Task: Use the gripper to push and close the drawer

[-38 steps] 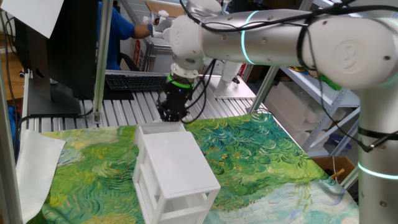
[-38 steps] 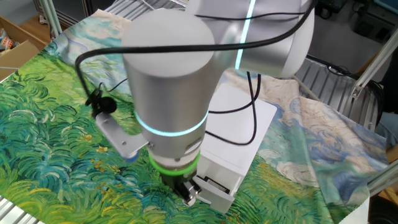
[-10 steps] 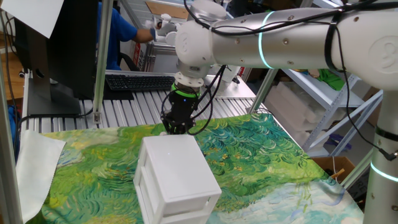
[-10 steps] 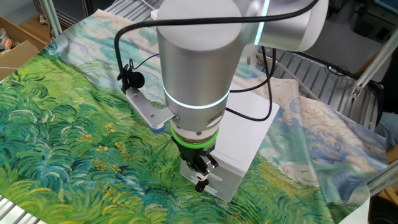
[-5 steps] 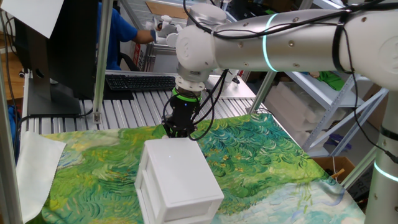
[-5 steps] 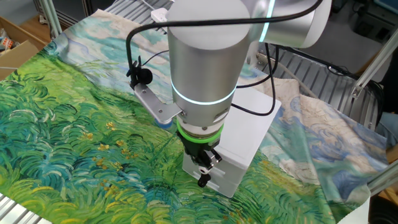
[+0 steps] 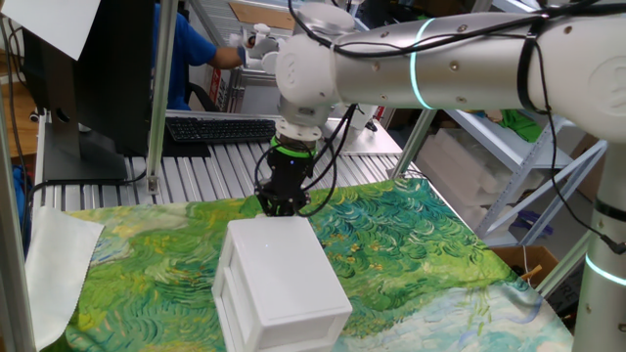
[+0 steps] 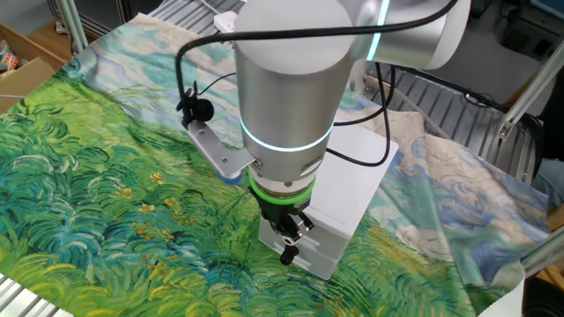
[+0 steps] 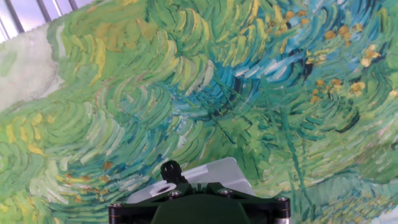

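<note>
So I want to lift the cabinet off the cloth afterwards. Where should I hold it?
Probably hold the cabinet by its two long side walls, coming down from above. They are flat and parallel, and the box stands upright on the cloth. Avoid the end face where the end effector sits, since the drawer slides along that axis.

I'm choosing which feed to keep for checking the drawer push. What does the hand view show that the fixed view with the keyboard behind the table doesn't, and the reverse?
Only the hand view shows the swirled cloth close up, with just a white corner and part of the gripper's fingers at its lower edge.

Only the fixed view shows the whole white cabinet, the gripper at its far end, the arm, and the keyboard.

Both show the painted cloth. Only the hand view shows part of the drawer front itself.
</note>
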